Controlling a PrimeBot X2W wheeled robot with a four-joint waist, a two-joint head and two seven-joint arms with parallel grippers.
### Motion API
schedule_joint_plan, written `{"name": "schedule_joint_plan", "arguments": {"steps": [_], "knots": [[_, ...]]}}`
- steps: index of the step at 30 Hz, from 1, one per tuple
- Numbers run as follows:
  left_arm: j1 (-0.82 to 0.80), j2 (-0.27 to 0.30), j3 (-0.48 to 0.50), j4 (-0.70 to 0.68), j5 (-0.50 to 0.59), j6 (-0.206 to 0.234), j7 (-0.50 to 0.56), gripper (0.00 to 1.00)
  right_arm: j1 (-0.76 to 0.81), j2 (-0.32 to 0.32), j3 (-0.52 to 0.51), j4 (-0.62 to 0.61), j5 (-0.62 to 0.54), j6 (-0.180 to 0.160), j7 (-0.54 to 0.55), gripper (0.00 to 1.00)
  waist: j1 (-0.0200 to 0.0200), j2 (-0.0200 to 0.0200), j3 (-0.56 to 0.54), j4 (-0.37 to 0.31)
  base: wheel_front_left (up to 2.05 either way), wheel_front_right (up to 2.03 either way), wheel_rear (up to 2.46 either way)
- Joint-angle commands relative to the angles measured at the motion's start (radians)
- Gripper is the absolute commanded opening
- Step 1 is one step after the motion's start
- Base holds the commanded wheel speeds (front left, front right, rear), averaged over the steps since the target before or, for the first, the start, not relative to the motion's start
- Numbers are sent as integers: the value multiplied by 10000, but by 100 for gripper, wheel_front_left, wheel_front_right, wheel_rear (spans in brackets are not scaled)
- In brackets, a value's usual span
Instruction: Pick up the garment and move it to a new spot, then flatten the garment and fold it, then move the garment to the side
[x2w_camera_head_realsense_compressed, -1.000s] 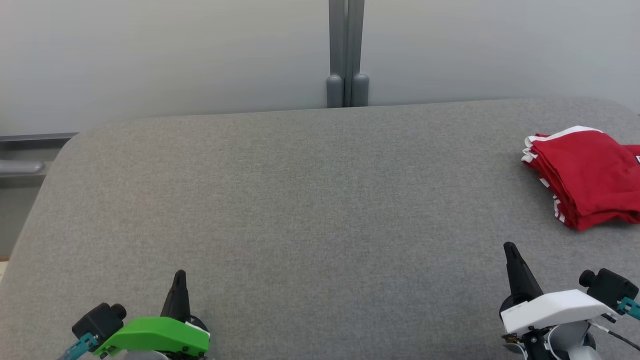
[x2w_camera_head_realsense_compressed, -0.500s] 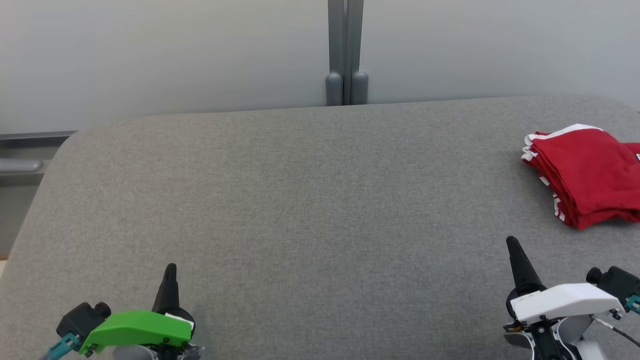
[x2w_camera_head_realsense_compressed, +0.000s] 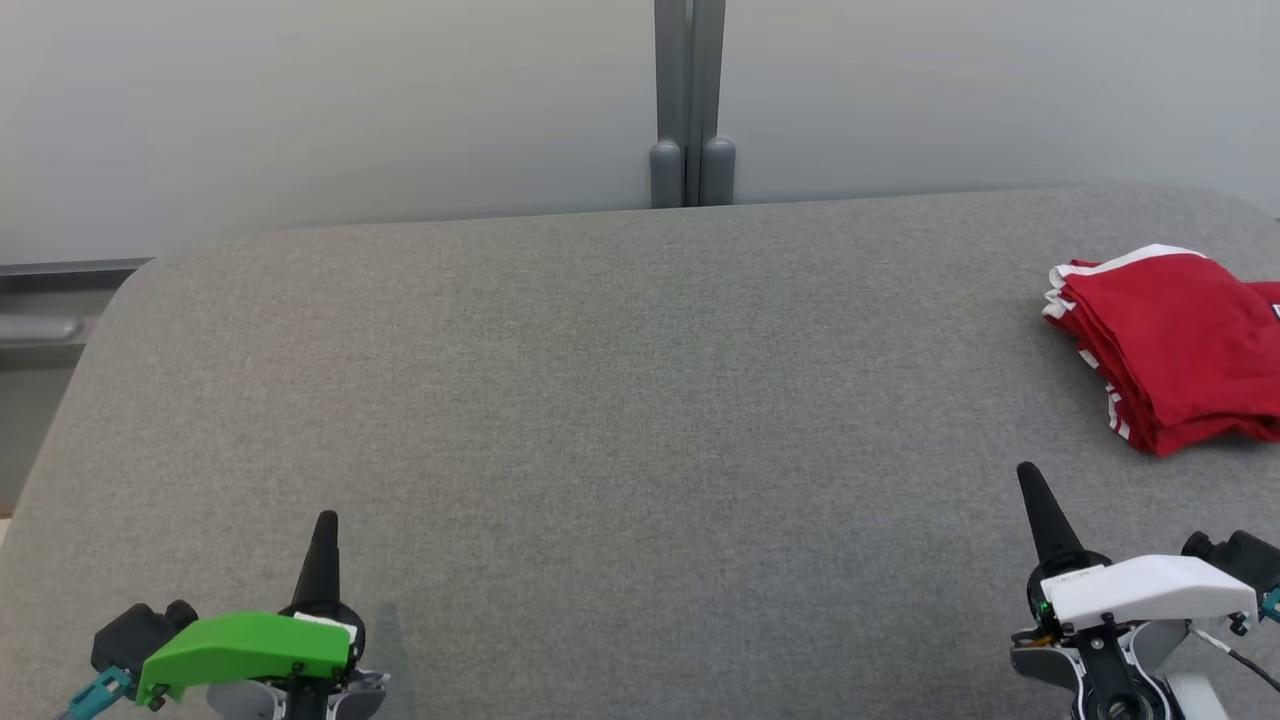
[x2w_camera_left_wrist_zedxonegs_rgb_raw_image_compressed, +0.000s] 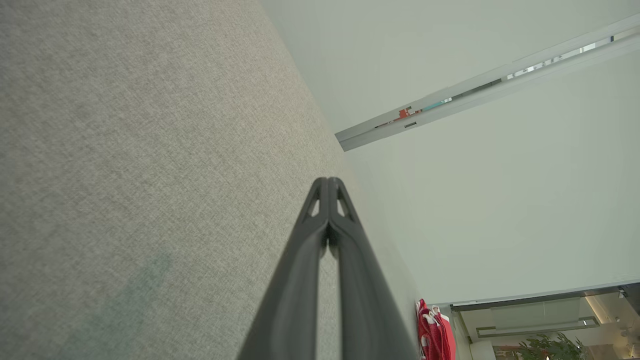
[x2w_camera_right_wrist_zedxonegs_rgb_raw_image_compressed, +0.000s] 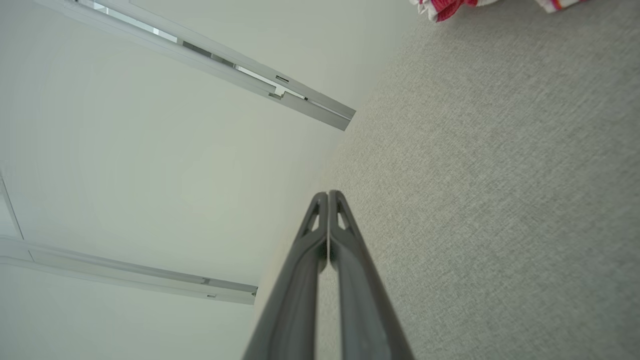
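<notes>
- Read garment (x2w_camera_head_realsense_compressed: 1170, 350) as a folded red stack with white trim, parked on the right side of the tabletop (x2w_camera_head_realsense_compressed: 600, 400) and cut off by the head view's right edge.
- Note left fingers (x2w_camera_head_realsense_compressed: 325, 530) pressed together, pinching nothing, low over the near-left area, well apart from the stack.
- Note right fingers (x2w_camera_head_realsense_compressed: 1032, 480) likewise pressed together and empty, near-right, near the stack's near corner but not touching it.
- Judge fold and side placement as probably done. Treat the step in hand as clearing the arms off.
- Pull straight back and up, away from the stack.
- Avoid swinging the right arm rightward past the near corner. Layered edges there look loose and would likely snag and open up.
- Hold tips clear of the grey weave. Likely to drag on it.
- Retreat with tips closed: slimmer profile, less to catch.
- Check the stack's left edge before calling it. Looks slightly fanned, with white-trimmed layers stepping out.
- If too untidy, press flat from above rather than re-pinch.
- Cannot tell how far the stack runs beyond the frame. Verify no overhang at the tabletop's right edge.
</notes>
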Motion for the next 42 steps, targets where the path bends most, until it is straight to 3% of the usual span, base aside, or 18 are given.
{"name": "schedule_joint_plan", "arguments": {"steps": [1, 42], "knots": [[-294, 25, 132, -114, -269, -110, 77, 0, -251, -54, -47, -48, 287, -4, 64, 0, 0, 0, 6, -2, 0, 0, 0], [-522, -36, 1132, -281, -3209, -719, 994, 0, -663, -21, -440, 238, 3741, -4, 788, 0, 0, 0, 168, -47, 0, 0, 0]]}}
